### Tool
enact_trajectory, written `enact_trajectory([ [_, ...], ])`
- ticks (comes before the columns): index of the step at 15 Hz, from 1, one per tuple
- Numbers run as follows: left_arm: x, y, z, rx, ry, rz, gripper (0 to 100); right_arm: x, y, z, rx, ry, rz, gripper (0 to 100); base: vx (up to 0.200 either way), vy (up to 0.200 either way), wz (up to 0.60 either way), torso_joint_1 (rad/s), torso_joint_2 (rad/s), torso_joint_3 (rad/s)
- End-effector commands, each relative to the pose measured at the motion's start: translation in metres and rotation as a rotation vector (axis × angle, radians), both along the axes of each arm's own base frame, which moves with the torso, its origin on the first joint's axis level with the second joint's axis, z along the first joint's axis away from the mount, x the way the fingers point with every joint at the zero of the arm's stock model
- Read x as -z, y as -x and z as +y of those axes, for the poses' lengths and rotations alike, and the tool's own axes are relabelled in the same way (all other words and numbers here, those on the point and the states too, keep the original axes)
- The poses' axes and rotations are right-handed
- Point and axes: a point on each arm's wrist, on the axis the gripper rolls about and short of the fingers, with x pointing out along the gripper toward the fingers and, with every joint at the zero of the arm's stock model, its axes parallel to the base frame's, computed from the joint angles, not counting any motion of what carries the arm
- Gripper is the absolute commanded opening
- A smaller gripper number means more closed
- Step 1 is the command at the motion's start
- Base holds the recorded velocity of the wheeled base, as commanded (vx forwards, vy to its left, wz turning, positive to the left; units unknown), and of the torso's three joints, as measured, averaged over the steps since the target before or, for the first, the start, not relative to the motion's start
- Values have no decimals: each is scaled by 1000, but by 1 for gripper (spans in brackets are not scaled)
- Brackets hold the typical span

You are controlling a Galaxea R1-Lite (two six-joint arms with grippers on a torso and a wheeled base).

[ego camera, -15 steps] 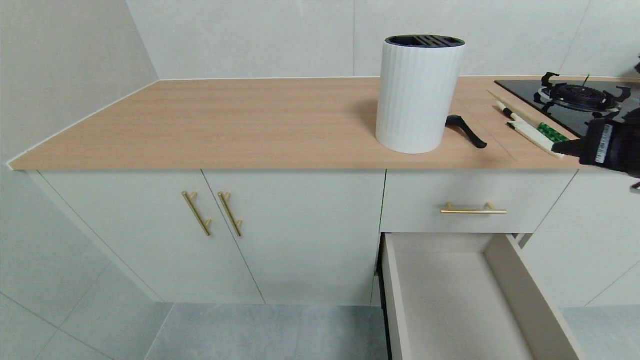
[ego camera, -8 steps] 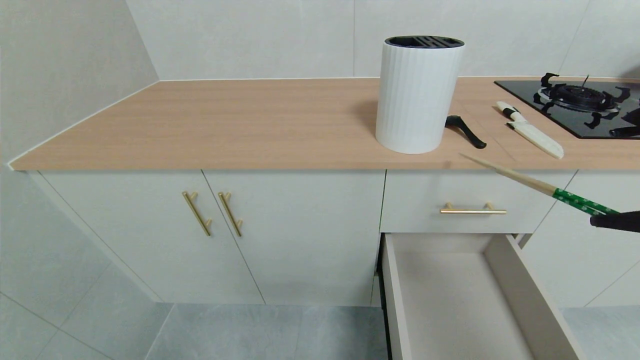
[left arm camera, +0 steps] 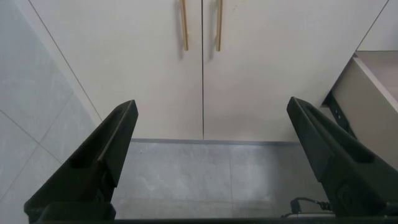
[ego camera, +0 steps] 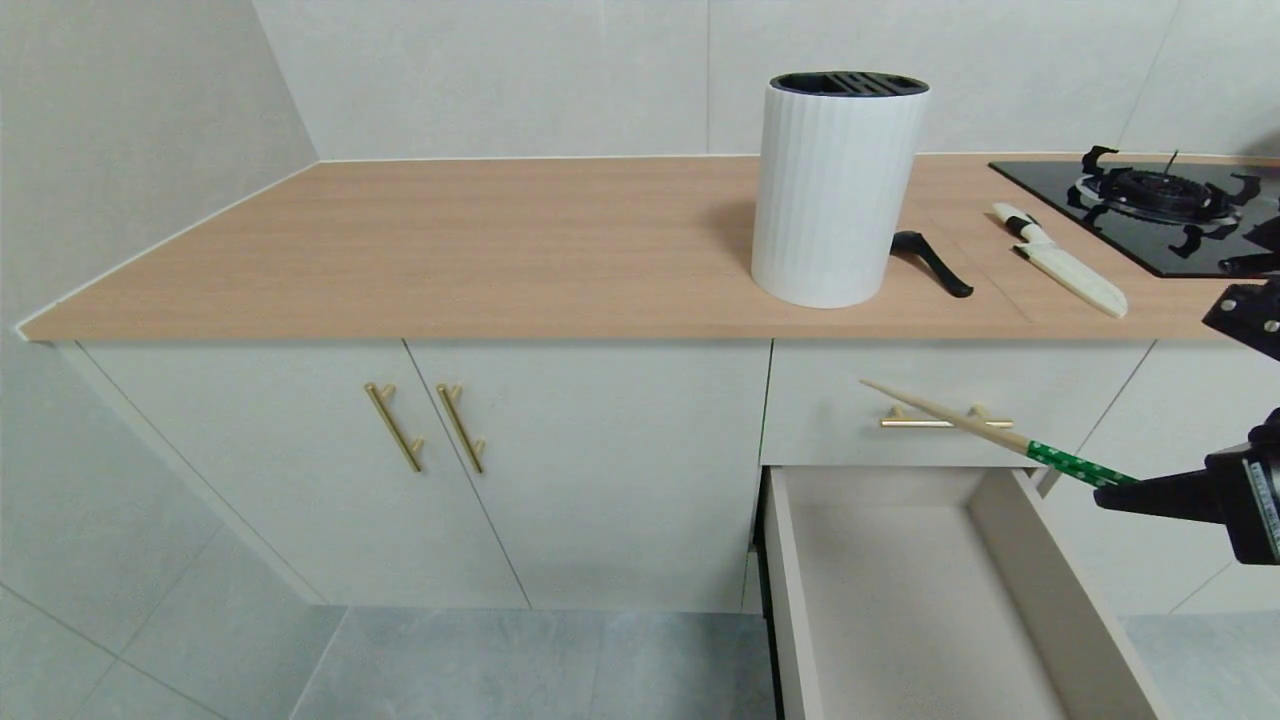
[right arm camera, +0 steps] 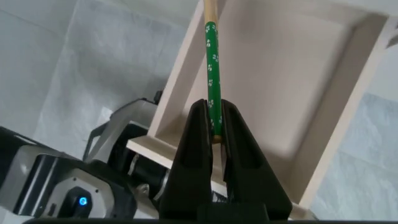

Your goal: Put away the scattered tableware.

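The robot's right pincer (ego camera: 1112,489) is clamped on the green-patterned end of the chopsticks (ego camera: 985,428), which look like a pair pressed together, though it is hard to be sure there are two. They angle up and away from the fingers, hanging in the air in front of the cabinet. Their bare wooden tips cross the brass handle of the closed upper drawer (ego camera: 945,400), above the open lower drawer (ego camera: 785,570). On the wooden surface (ego camera: 500,250) above, a ribbed white cylindrical holder (ego camera: 835,190) with a slotted black top stands upright close to the front edge, toward the right end. A black handle (ego camera: 935,262) lies just beside the holder's base. A white-handled knife (ego camera: 1060,265) lies flat nearer the right front corner, alongside the black gas hob (ego camera: 1150,215). The left pincer (left arm camera: 211,109) hangs low with its fingers spread wide and nothing between them, facing the double cabinet doors (left arm camera: 249,68) and the grey floor tiles (left arm camera: 186,174).
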Motion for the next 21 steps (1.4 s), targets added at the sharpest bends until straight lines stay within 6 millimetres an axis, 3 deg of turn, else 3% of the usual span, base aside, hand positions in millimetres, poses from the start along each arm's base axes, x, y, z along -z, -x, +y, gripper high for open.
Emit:
enact_trajectory([
  [1,0,0,0,0,0,1,100,14,-10,3,0,16,48,0,0,0,0,0,0,0],
  [14,0,0,0,0,0,1,100,48,-25,6,-45,130,68,0,0,0,0,-157,383,218],
  [21,0,0,0,0,2,1,100,57,-36,9,-45,139,100,0,0,0,0,-24,64,27],
])
